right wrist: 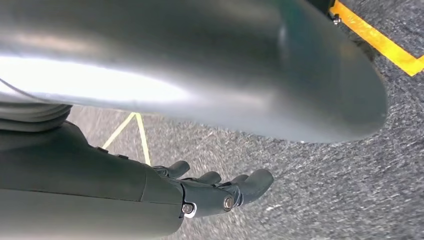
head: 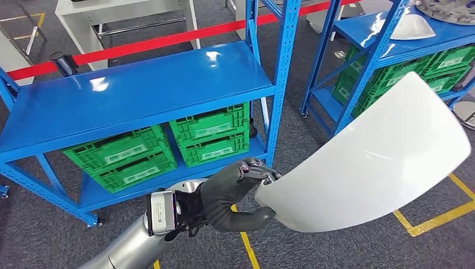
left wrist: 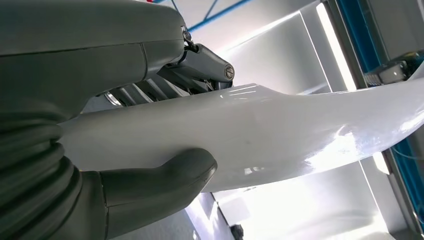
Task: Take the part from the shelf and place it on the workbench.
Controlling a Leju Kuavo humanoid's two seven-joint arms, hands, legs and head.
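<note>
Your left hand (head: 238, 196) grips the white curved part (head: 369, 157) at its narrow end, thumb (left wrist: 165, 175) under the edge and fingers (left wrist: 205, 65) over the top; the panel fans outward from the hand, held in the air above the grey carpet (head: 291, 134). Beyond it stands the blue shelf (head: 140, 89) with green crates (head: 210, 131). Your right hand (right wrist: 220, 190) hangs over the floor, holding nothing, fingers loosely extended.

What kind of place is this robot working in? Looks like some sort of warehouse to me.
Probably a factory floor or parts store. Blue steel shelves hold green crates, yellow lines mark the carpeted floor, and a red barrier tape ropes off the area. The left hand grips a white curved panel.
</note>
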